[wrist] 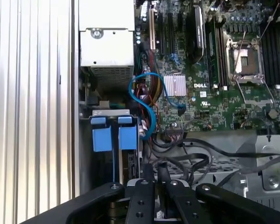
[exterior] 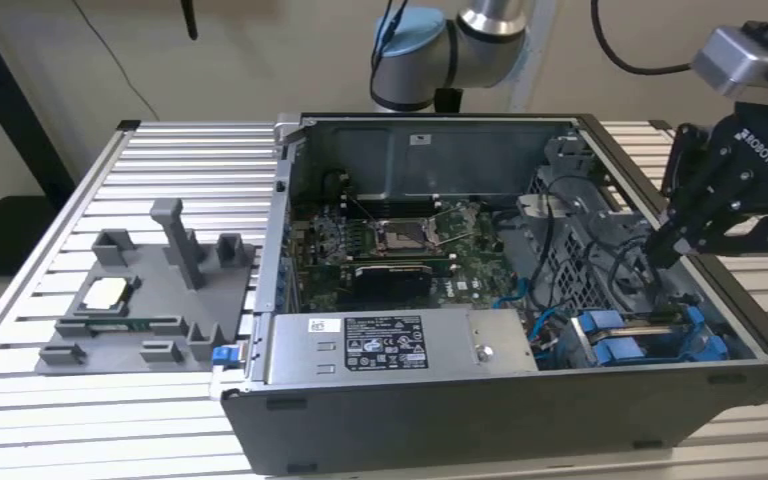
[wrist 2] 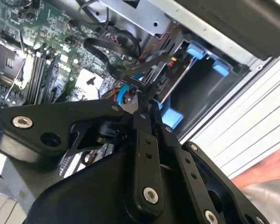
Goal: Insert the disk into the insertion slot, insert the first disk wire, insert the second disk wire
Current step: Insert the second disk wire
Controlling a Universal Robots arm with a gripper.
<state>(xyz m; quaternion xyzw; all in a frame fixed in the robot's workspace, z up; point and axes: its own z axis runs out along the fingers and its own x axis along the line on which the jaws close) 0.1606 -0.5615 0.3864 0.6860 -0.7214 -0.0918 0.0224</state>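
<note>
Case wall (exterior: 518,420) leaves pincer (exterior: 656,250) tips in view.

Open-topped PC case (exterior: 398,425), dark cables (wrist: 200,156) and blue cable (wrist: 147,100) across the claw's (wrist: 155,173) path

A white label (exterior: 384,343) with small black print and barcodes sits on the silver power-supply box (exterior: 491,345); its lines are too fine to read. White lettering runs along the black body of the claw (exterior: 655,252). In the first wrist view, a white logo (wrist: 199,85) is printed on the green motherboard (wrist: 224,107).
</note>
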